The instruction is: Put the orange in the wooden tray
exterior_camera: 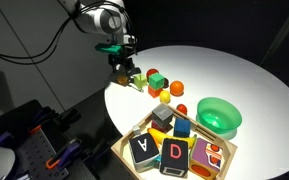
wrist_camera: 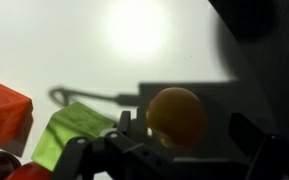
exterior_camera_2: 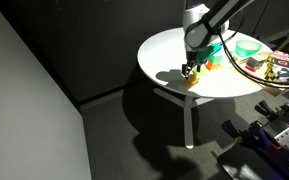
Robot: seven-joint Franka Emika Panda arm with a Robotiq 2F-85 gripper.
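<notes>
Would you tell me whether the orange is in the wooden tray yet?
Out: the wrist view shows the orange at the claw, which is apart from the wooden tray.

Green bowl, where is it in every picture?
Exterior view: the bowl sits at the lower right.
Exterior view: the bowl sits at the upper right.
Wrist view: not in it.
Shared landmark: the white table, seen in all three.

Arm bent over, gripper [exterior_camera: 127, 72] pointing straight down, fingers' spread unclear
</notes>
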